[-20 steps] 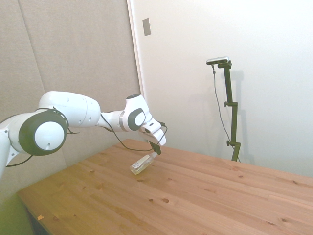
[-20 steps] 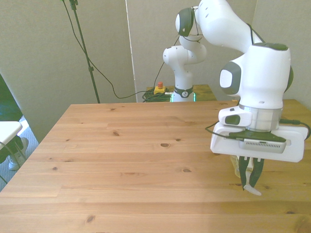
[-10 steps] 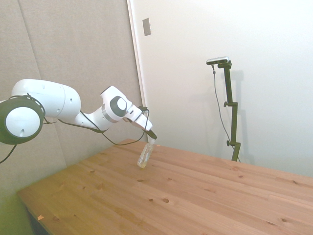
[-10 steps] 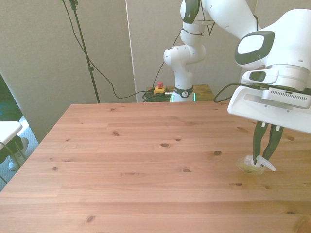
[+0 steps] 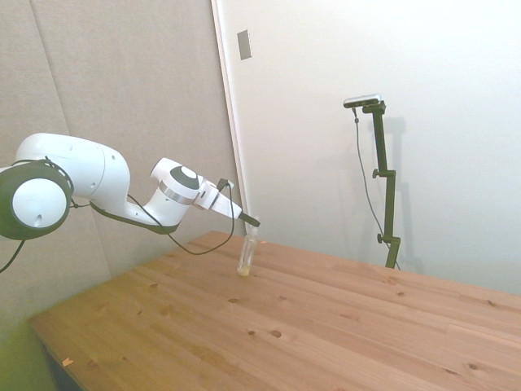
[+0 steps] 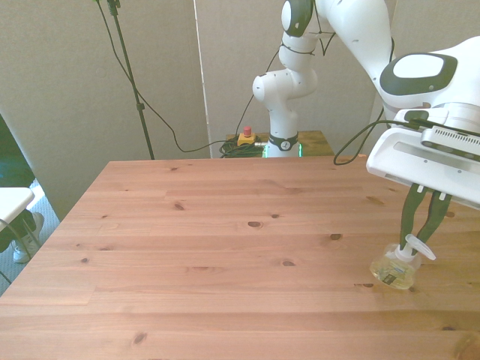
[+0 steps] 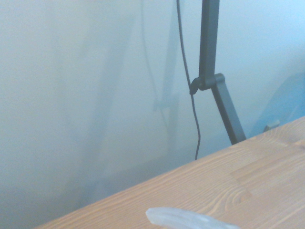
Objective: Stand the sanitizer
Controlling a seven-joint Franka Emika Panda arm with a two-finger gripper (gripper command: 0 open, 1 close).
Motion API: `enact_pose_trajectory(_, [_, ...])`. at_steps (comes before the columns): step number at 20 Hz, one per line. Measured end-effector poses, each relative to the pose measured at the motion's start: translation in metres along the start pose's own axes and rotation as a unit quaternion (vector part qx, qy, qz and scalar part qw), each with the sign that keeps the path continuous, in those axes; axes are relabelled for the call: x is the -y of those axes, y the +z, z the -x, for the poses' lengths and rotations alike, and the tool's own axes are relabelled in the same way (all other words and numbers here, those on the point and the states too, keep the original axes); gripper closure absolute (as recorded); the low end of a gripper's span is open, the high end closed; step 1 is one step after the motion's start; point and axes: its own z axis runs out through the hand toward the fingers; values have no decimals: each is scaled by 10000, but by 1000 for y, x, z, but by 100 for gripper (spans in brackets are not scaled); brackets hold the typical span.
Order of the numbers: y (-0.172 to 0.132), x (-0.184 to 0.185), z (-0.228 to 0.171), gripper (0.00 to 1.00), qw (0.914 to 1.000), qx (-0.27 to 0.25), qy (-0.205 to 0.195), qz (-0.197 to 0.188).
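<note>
Hand (image 6: 422, 238) pinches the upright sanitizer's (image 6: 396, 268) pump top on the table (image 6: 195, 255).

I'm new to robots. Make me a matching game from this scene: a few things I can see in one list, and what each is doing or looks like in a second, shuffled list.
Things:
1. small clear plastic sanitizer bottle with yellowish liquid
2. robot's dark two-finger claw
3. wooden table
4. red button on a yellow base

States:
A. sits on another wooden surface behind the table's far edge
B. closed on the bottle's white pump top
C. stands upright near the front view's right edge
D. pine planks with dark knots

Pairs: 1-C, 2-B, 3-D, 4-A
</note>
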Motion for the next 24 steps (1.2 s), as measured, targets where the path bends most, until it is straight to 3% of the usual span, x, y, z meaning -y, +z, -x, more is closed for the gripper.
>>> enact_pose_trajectory(11, [-22,-11,43,100,9932,-1098,225,-310])
enact_pose_trajectory(23, [-23,-23,57,100,9911,-1244,201,-426])
enact_pose_trajectory(24, [-24,-23,57,0,9912,-1236,200,-428])
